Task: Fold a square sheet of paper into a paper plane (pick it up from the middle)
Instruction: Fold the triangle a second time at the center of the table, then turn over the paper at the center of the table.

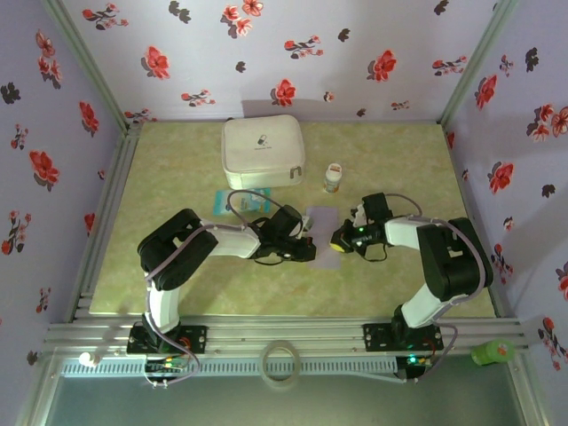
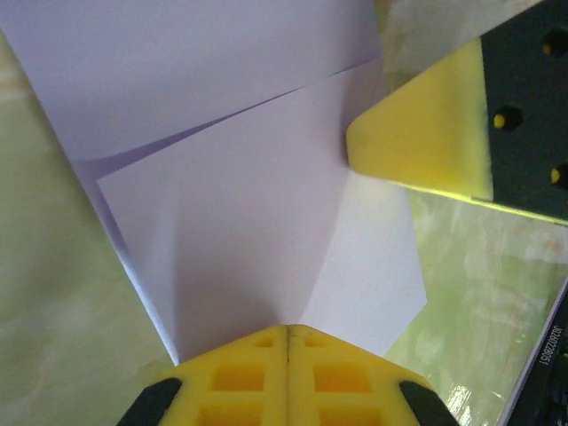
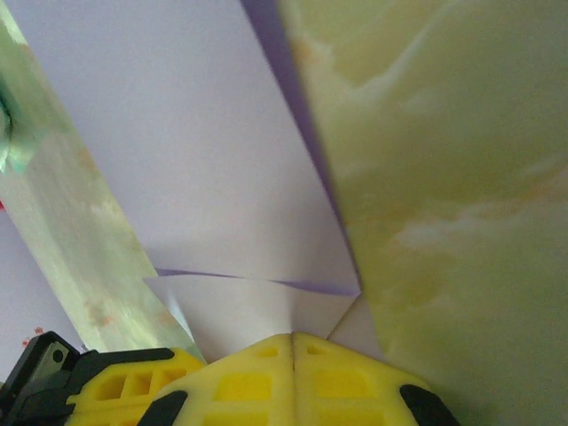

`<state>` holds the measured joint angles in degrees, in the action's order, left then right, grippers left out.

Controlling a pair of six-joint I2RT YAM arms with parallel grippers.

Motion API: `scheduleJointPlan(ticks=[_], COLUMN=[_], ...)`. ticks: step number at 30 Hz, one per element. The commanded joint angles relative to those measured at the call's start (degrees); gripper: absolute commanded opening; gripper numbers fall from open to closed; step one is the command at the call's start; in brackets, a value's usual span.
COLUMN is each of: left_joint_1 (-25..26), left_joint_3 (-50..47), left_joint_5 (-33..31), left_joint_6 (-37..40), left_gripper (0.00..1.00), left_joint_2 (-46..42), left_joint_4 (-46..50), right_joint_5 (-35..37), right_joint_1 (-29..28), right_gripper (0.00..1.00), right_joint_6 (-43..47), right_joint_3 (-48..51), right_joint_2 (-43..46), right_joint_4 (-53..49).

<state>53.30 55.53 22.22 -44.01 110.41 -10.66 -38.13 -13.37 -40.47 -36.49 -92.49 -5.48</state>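
Left hand [image 2: 288, 330], right hand [image 3: 293, 335] both pressed together on flimsy, crease-prone sheet [image 2: 222, 231] mid-frame; hold folded edges.

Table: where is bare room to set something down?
Free: back left corner beside the white zip case; back right, past the small bottle; near strip before the lavender paper. Crowded: the middle, where left gripper and right gripper meet.

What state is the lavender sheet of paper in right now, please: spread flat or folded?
Partly folded: the sheet shows a creased flap lying over another layer, not one flat square, and it is no finished plane yet.
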Motion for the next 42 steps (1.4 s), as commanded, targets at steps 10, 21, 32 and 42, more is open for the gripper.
scheduleJointPlan(ticks=[10, 21, 32, 42], left_joint_1=[-0.3, 1.17, -2.34, -4.1], left_joint_3=[-3.14, -4.14, 2.21, 7.58], left_joint_5=[-2.71, -4.2, -2.36, -3.06], left_joint_6=[0.78, -3.28, 4.53, 9.57], left_gripper=[0.0, 0.0, 0.09, 0.07], left_joint_2=[0.2, -4.86, -5.12, 0.47], left_joint_4=[6.0, 0.29, 5.48, 12.14], right_joint_5=[9.21, 6.32, 5.67, 7.96], right_joint_1=[4.95, 5.51, 0.46, -6.36], right_gripper=[0.01, 0.08, 0.23, 0.33], right_joint_6=[-2.3, -1.81, -1.23, -6.73], right_joint_3=[-2.31, 0.82, 5.55, 8.1], right_joint_2=[-0.31, 8.03, 17.26, 21.45], right_joint_4=[1.5, -1.95, -11.48, -13.69])
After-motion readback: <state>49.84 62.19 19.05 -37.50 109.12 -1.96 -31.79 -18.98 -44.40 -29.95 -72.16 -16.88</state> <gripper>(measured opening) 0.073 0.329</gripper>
